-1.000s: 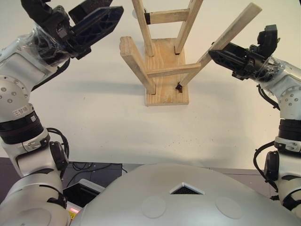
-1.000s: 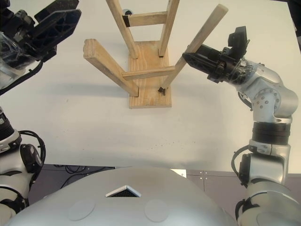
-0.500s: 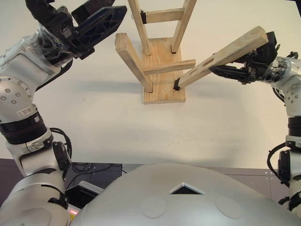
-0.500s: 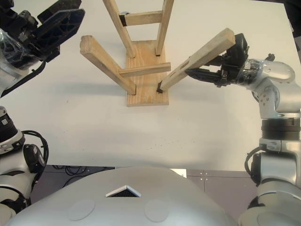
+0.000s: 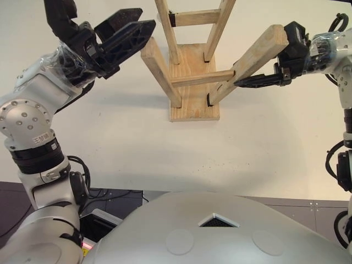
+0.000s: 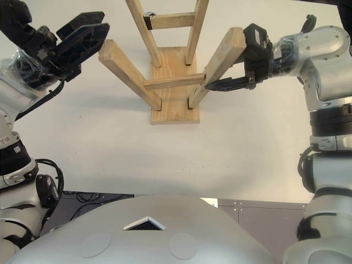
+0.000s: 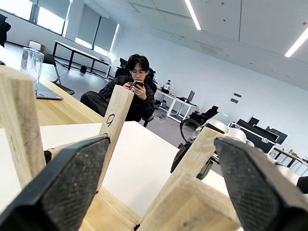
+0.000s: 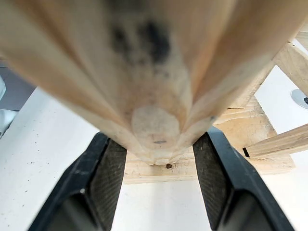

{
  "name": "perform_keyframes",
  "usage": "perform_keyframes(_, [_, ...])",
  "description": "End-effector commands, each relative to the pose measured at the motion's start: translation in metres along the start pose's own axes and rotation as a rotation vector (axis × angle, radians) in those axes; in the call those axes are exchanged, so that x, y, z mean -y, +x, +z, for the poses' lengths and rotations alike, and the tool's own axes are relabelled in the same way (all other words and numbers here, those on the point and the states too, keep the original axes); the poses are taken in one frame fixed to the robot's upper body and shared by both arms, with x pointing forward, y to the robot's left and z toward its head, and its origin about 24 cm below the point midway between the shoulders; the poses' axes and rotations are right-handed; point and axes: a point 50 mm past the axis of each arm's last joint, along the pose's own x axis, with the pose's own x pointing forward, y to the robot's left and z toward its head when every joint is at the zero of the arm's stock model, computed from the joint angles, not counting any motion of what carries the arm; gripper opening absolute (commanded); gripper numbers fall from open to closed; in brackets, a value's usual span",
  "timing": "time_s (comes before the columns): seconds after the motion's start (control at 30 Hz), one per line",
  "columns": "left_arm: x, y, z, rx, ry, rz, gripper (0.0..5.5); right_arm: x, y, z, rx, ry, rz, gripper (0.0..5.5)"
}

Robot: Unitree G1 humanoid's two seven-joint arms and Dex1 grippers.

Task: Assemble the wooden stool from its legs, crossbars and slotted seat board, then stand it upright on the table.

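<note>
Item 1: seat board (image 5: 192,111). Lies flat on the white counter (image 5: 110,137), legs pointing up from it (the stool is upside down).

Item 2: two far legs (image 5: 168,27) (image 5: 220,27). Stand in the board's far end, joined by the far crossbar (image 5: 195,18).

Item 3: near-left leg (image 5: 162,77). Foot at the board's near-left corner, leaning out to the left.

Item 4: near crossbar (image 5: 201,80). Runs from the near-left leg to the near-right leg and meets both. Whether its right end sits in a slot cannot be told.

Item 5: near-right leg (image 5: 258,52). Foot at the board's near-right corner, leaning out to the right. A small dark fitting shows at its base.

Item 6: right end effector (image 5: 253,74). Clamped on the near-right leg about midway up. The right wrist view shows one dark finger (image 8: 103,178) on each side of the wood.

Item 7: left end effector (image 5: 143,21). Fingers spread wide, holding nothing, just left of the near-left leg's top end. In the left wrist view that end sits between the two pads (image 7: 72,183).
</note>
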Motion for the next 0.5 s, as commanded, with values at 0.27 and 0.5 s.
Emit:
perform_keyframes(0.27, [0.005,0.01,-0.005,-0.048,0.052,-0.045,3.98,0.006,0.023,-0.006,-0.22,-0.091,0.082,2.01])
perform_keyframes(0.5, [0.016,0.036,0.019,-0.073,0.184,-0.138,3.98,0.011,0.025,-0.027,-0.379,-0.055,0.042,2.01])
